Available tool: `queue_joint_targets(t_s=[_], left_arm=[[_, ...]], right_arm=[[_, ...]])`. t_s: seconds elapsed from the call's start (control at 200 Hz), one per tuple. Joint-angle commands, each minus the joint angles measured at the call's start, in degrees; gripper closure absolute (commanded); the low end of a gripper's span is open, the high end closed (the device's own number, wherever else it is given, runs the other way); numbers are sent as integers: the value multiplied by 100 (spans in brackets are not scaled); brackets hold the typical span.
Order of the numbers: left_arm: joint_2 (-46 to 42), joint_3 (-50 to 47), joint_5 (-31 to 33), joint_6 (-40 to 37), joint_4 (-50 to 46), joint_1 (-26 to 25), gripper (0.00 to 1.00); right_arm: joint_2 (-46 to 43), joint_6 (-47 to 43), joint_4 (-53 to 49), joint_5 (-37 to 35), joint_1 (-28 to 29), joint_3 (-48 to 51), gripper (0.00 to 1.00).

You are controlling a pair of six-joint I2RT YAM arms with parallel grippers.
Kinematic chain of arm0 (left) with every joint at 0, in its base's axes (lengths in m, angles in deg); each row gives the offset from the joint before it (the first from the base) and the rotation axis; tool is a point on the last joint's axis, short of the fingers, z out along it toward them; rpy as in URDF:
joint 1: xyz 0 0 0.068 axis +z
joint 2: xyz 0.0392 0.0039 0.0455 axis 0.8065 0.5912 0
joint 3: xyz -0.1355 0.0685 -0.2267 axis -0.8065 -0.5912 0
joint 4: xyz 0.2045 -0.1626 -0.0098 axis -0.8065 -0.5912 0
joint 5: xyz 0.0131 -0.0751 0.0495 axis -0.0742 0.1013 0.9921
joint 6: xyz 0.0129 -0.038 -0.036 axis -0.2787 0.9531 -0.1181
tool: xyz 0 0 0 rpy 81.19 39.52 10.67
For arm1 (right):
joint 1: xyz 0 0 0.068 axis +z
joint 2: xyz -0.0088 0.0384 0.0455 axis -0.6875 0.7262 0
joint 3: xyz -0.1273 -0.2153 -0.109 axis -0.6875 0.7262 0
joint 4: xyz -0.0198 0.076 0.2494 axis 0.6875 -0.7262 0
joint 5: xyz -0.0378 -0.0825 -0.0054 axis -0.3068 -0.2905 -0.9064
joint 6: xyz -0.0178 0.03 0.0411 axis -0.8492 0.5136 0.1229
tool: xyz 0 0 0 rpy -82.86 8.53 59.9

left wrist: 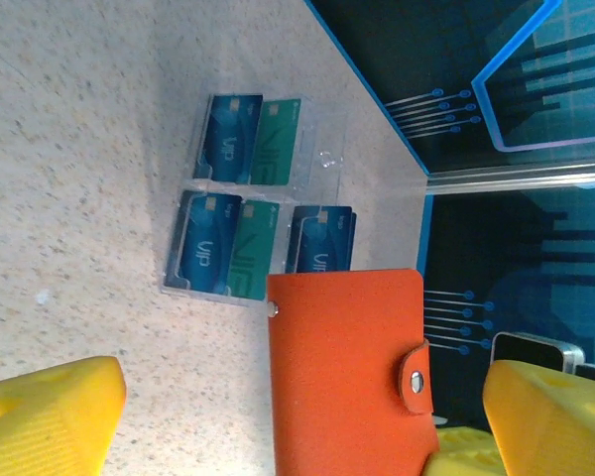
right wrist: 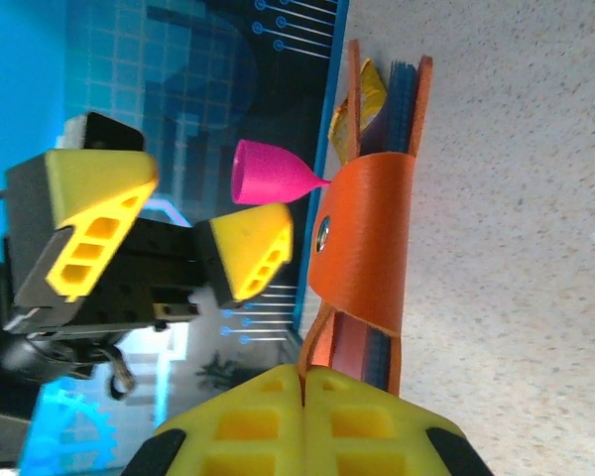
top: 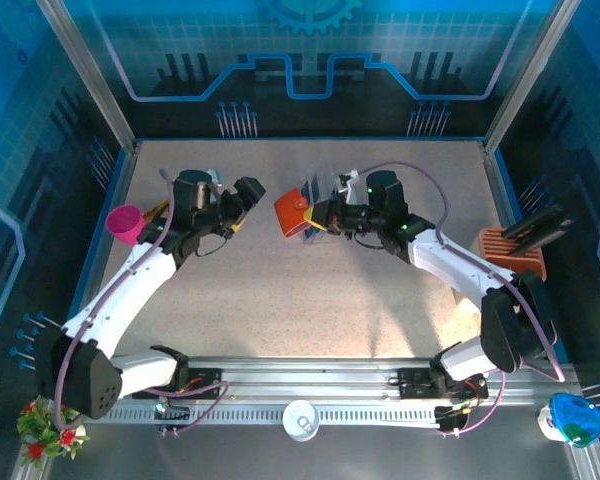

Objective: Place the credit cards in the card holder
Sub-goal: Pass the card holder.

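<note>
1. The right tool [right wrist: 302,385] had its yellow fingers pressed together on the near edge of the orange wallet [right wrist: 369,248], holding it on edge near the middle of the counter [top: 280,300]. Its lower edge was well clear of the counter.
2. The wallet was shut, its tab wrapped over the side and the snap [right wrist: 324,233] fastened. No card could go in yet, so the step in hand was probably opening it.
3. Just beside the wallet, the left tool [top: 242,205] faced it with its jaws spread wide and nothing between them.
4. To do this well, the left tool would best close on the loose end of the tab, not on the wallet body, and pull straight away from the snap.
5. The right tool's pinch sat low on one edge, so a hard sideways tug could twist the wallet out of it. A short, steady pull looked safer.
6. Beyond the wallet, the credit cards [left wrist: 228,139] lay in a clear plastic rack [left wrist: 322,159] on the counter, three blue and two green, untouched.
7. Once the wallet opened, its pockets ought to face the rack, so each thin card could be lifted by a short edge and slid in flat.
8. A pink cup [top: 127,222] stood well apart on the left and posed no obstacle.
</note>
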Motion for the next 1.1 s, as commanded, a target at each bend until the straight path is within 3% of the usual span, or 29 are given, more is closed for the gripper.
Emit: queue_joint_targets(t_s=[0.0,0.545,1.096], left_arm=[[280,-59,-432,405,743,-67,9],[989,-76,-674,1031,2092,-85,28],[1132,-184,-789,1188,2482,-207,48]], right_arm=[[-74,946,1353,-10,-62,216,100],[319,1713,2547,-211,22,338,100],[614,1942,2970,-248,43,435,100]])
